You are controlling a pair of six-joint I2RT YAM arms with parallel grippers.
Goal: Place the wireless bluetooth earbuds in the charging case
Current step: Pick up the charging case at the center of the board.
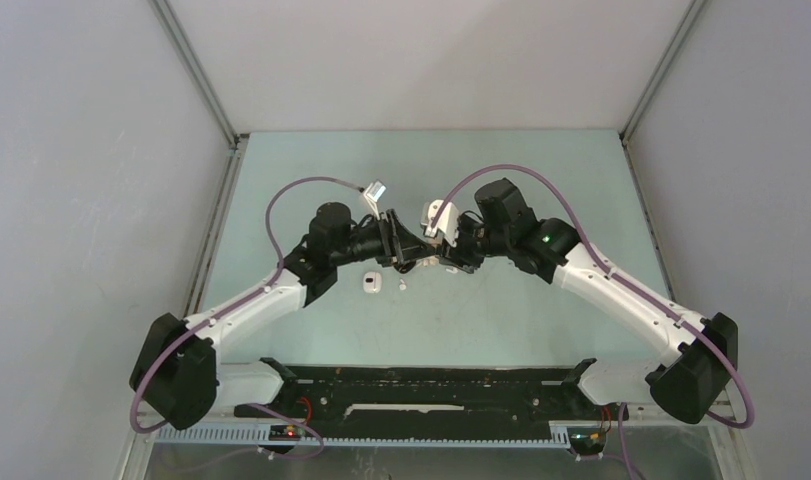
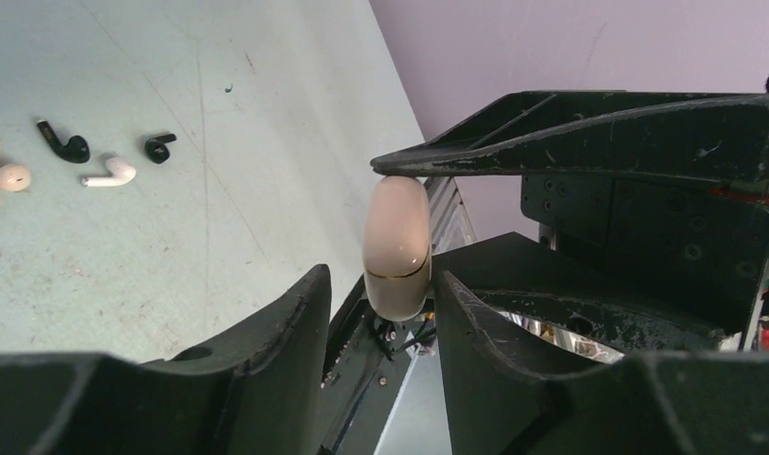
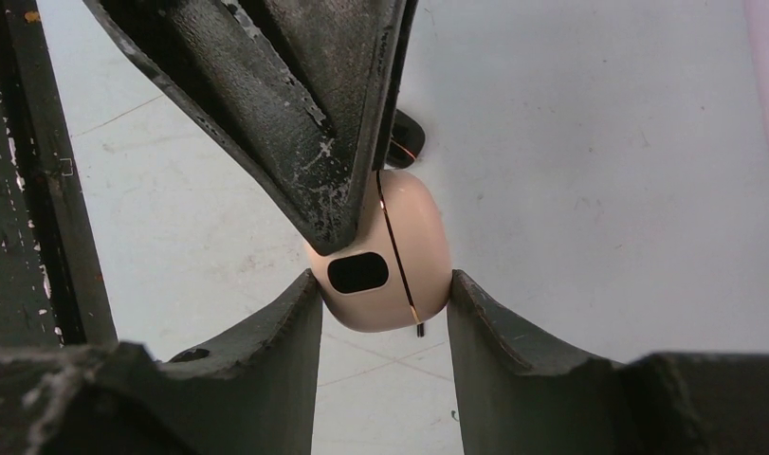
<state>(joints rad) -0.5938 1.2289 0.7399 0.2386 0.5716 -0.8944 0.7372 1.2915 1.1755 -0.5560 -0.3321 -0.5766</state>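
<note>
Over the middle of the worktop (image 2: 228, 246) the two arms met nose to nose. The right hand (image 3: 380, 284) had the beige charging case (image 3: 392, 248) pinched between both fingers, its lid shut (a thin gold seam ran round it). The left hand (image 2: 380, 284) straddled the case's other end, only partly open — one finger close against it, a gap showing at the other. The earbuds (image 2: 110, 172), beige, black and white, lay loose on the worktop, well apart from the case.
</note>
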